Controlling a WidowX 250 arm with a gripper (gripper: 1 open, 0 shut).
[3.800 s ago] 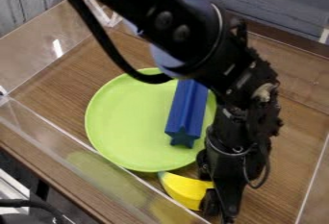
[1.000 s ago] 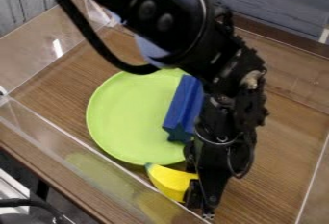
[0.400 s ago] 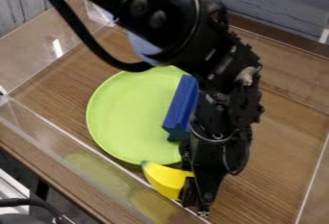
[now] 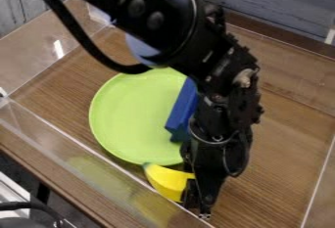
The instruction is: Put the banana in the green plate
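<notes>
Banana (image 4: 167,180) lies on the wooden table (image 4: 59,100) just off the near rim of the green plate (image 4: 131,114), at the foot of the black arm and partly hidden by it. Gripper (image 4: 199,205) points down beside the fruit's right end, jaws pressed together; whether they pinch the banana is hidden by the arm. A blue block (image 4: 182,110) rests on the plate's right side. Banana looks like light, stiff, smooth plastic, likely slippery; best taken across its thick middle, since the curved ends would probably squirt out.
</notes>
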